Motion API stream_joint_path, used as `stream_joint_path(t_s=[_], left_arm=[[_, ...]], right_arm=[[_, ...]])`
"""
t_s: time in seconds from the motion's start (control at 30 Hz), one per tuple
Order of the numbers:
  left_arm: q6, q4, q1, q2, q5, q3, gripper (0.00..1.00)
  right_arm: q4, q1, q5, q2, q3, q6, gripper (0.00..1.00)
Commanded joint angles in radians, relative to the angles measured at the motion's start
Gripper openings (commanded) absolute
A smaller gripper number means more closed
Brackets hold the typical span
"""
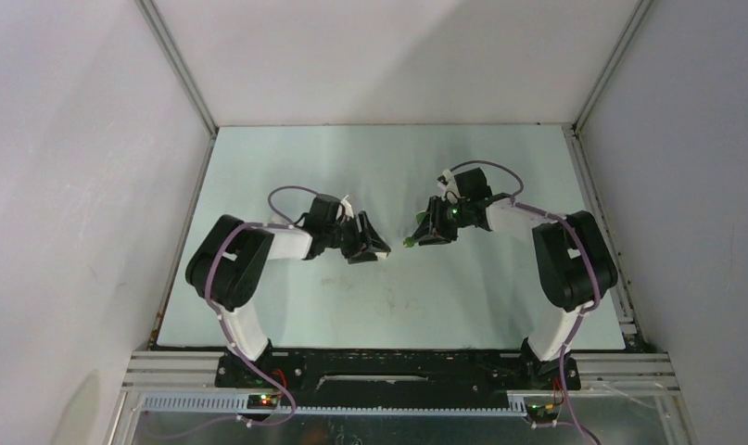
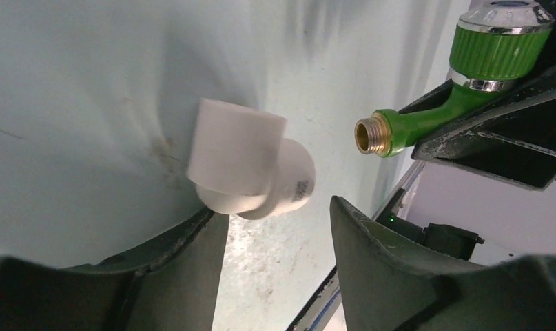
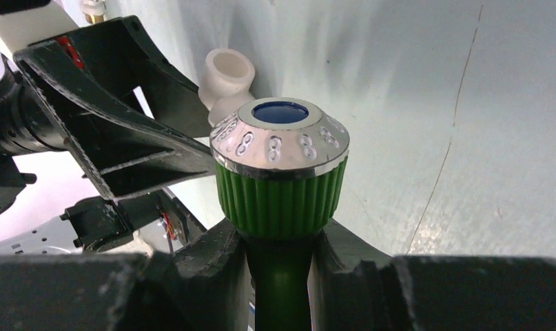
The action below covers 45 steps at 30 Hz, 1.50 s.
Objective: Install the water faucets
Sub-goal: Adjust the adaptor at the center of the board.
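My right gripper (image 3: 280,241) is shut on the bright green water faucet (image 3: 280,176), gripping its stem just under the ribbed knob with the chrome cap. In the left wrist view the faucet (image 2: 426,117) hangs at the upper right, and its brass threaded end (image 2: 370,134) points toward a white elbow pipe fitting (image 2: 251,169). The fitting rests on the table right at the tips of my left gripper (image 2: 278,222), whose jaws stand apart with nothing clamped between them. From above, the left gripper (image 1: 368,245) and the right gripper (image 1: 432,230) face each other closely at mid-table, the green tip (image 1: 410,243) between them.
The pale green table mat (image 1: 388,306) is bounded by white walls with metal rails (image 1: 180,74) at the sides and back. The two arm bases stand on the black bar (image 1: 398,366) at the near edge. The left gripper's black fingers (image 3: 109,131) show beside the fitting (image 3: 227,74).
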Motion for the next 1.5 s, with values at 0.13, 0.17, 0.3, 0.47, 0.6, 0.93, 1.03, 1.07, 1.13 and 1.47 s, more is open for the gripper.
stream_joint_path(t_s=[0.13,0.17,0.3,0.47,0.6,0.93,1.03,1.07,1.13,1.47], left_arm=[[-0.123,0.045,-0.032,-0.109,-0.171,-0.037,0.86],[-0.105,0.006,-0.027,-0.121,-0.183,-0.033,0.88],[-0.036,-0.093,0.007,-0.151,-0.178,-0.041,0.91],[0.026,-0.061,0.102,-0.089,-0.055,-0.023,0.90],[0.115,-0.138,0.123,0.019,0.025,0.103,0.85],[0.150,-0.137,0.097,0.191,0.151,0.223,0.76],[0.138,-0.099,0.075,0.205,0.175,0.221,0.76],[0.129,-0.084,0.069,0.210,0.182,0.220,0.75],[0.102,-0.049,0.053,0.222,0.197,0.218,0.73],[0.056,0.022,0.038,0.174,0.212,0.154,0.65]], right_arm=[[-0.078,0.006,0.015,-0.098,-0.010,-0.074,0.00],[-0.079,0.009,0.013,-0.100,-0.009,-0.074,0.00],[-0.051,0.033,-0.010,-0.078,-0.009,-0.043,0.00],[0.047,0.062,-0.067,-0.001,-0.018,0.055,0.00],[0.100,0.086,-0.060,0.039,-0.029,0.111,0.00],[0.180,0.093,-0.025,0.110,-0.035,0.170,0.00],[0.200,0.083,-0.018,0.129,-0.033,0.179,0.00],[0.197,0.082,-0.015,0.134,-0.032,0.175,0.00],[0.194,0.077,-0.015,0.144,-0.031,0.170,0.00],[0.191,0.066,-0.012,0.145,-0.032,0.155,0.00]])
